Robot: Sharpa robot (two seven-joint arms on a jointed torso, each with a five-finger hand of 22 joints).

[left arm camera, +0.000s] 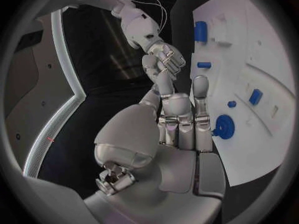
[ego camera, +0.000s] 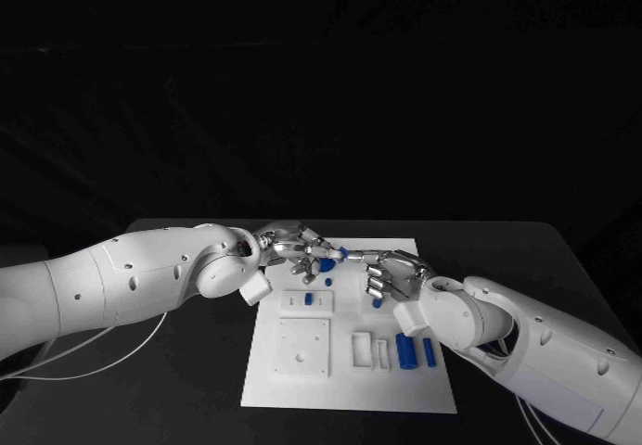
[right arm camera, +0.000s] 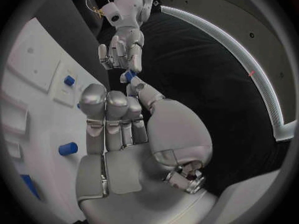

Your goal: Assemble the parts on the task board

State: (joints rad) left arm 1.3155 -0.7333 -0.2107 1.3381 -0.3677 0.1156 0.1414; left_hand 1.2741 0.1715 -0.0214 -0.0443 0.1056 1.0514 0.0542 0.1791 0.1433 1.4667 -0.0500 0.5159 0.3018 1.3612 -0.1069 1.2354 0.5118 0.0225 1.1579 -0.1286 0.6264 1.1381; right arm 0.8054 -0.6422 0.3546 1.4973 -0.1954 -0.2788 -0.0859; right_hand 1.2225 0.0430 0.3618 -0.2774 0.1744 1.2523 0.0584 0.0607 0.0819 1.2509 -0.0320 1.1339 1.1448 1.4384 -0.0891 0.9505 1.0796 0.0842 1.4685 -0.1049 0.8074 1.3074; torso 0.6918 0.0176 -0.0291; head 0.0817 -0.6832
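Above the task board, left hand and right hand together pinch a small blue part between fingertips.

— How many boards are you seeing?
— One task board, lying on one table.
— And blue parts?
— I'm counting at least five: two long parts by the board's right edge, one small cylinder, one round part, one tiny piece. More may be hiding under fingers.
— Hands?
— Two are showing: left hand and right hand.
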